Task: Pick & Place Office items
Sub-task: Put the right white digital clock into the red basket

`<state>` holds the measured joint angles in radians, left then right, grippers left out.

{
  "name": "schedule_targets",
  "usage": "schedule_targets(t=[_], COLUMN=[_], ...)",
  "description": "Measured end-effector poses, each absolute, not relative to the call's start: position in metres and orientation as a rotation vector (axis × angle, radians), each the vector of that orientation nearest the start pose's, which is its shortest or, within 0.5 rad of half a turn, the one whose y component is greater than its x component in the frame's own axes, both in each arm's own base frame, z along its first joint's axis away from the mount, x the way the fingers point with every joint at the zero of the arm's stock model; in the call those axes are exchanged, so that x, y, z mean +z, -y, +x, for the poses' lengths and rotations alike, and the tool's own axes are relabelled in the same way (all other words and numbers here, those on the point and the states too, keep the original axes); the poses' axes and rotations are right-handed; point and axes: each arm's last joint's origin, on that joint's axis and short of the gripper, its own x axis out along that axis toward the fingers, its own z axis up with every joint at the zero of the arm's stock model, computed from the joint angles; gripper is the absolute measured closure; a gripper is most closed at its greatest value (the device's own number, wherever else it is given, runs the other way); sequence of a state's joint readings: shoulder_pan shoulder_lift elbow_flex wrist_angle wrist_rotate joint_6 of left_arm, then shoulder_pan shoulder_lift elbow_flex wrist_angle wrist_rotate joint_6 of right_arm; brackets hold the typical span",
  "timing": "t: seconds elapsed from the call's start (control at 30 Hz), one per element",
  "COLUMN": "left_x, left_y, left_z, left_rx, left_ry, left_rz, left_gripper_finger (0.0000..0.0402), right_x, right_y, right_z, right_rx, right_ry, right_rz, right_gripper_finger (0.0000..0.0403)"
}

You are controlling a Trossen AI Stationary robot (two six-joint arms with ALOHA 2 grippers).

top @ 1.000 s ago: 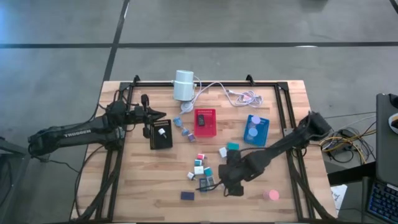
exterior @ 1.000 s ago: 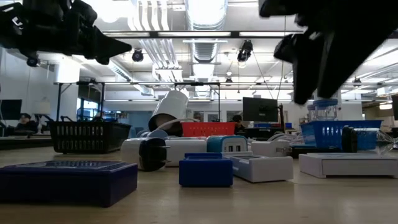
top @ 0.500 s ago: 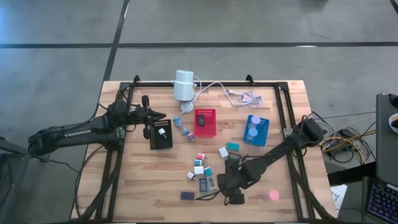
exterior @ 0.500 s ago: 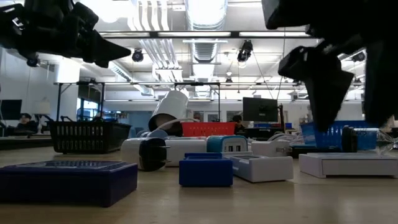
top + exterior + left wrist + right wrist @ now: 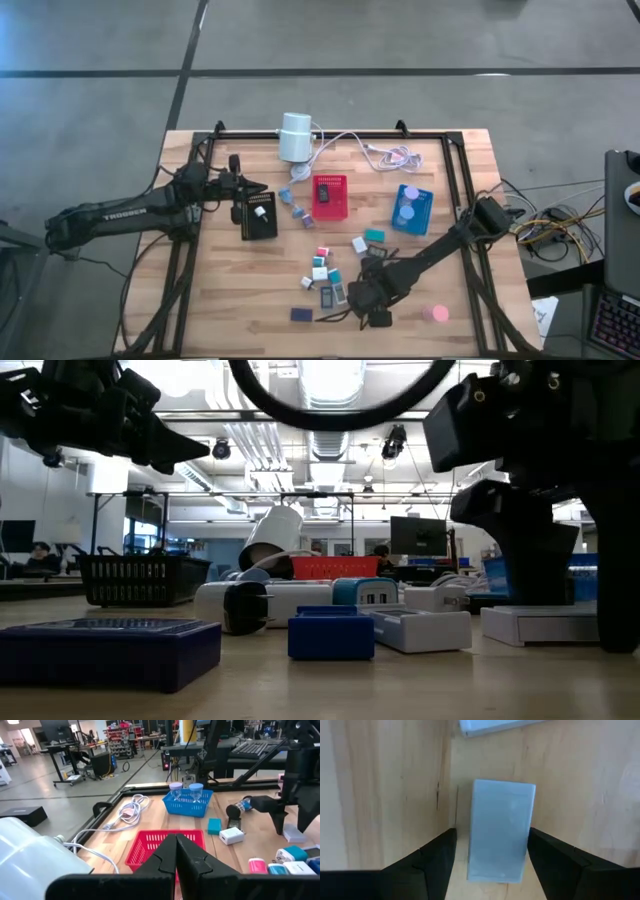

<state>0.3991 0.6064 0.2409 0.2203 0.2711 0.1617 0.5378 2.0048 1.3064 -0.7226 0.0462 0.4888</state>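
My right gripper (image 5: 491, 857) points straight down near the table's front, open, with one finger on each side of a pale blue-white block (image 5: 501, 830) that lies flat on the wood. In the low view the gripper (image 5: 580, 622) is down at the block (image 5: 540, 626); in the high view the gripper (image 5: 371, 303) hides it. More office items (image 5: 325, 270) lie in a cluster beside it, along with a pink disc (image 5: 435, 313) and a dark blue block (image 5: 301, 314). My left gripper (image 5: 262, 189) is shut, holds nothing and hovers by the black tray (image 5: 259, 216). My right gripper straddles the block across its width from above. A strip of wood shows between one finger (image 5: 436, 855) and the block's long side (image 5: 472, 835). The other finger (image 5: 555, 862) overlaps the block's opposite side (image 5: 529, 835); whether it touches, I cannot tell.
A red tray (image 5: 330, 195) and a blue tray (image 5: 411, 207) stand behind the cluster. At the far edge a white cylinder (image 5: 295, 137) lies with its cable (image 5: 385, 153). A black frame (image 5: 455, 170) runs round the table. Another pale block (image 5: 490, 726) lies just beyond the straddled one.
My right gripper has come down and a little toward the table's near edge, until its fingers reach the table on either side of the pale block. The block has stayed where it was.
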Motion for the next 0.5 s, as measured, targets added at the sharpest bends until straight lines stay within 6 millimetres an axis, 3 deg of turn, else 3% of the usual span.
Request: schedule_targets(t=[0.2, 0.3, 0.5], left_x=[0.209, 0.209, 0.209], left_y=[-0.05, -0.05, -0.05], left_z=[0.139, 0.139, 0.139], left_rx=[0.116, 0.116, 0.116], left_ry=[-0.146, -0.145, -0.147], left_rz=[0.112, 0.112, 0.111], left_gripper_finger=[0.0392, 0.0392, 0.0392], right_x=[0.14, 0.147, 0.186], right_y=[-0.187, -0.182, -0.177], right_z=[0.321, 0.32, 0.319], right_rx=[0.101, 0.107, 0.132], right_ry=[-1.416, -1.4, -1.223], right_rz=[-0.013, -0.025, -0.099], right_gripper_finger=[0.0259, 0.026, 0.026])
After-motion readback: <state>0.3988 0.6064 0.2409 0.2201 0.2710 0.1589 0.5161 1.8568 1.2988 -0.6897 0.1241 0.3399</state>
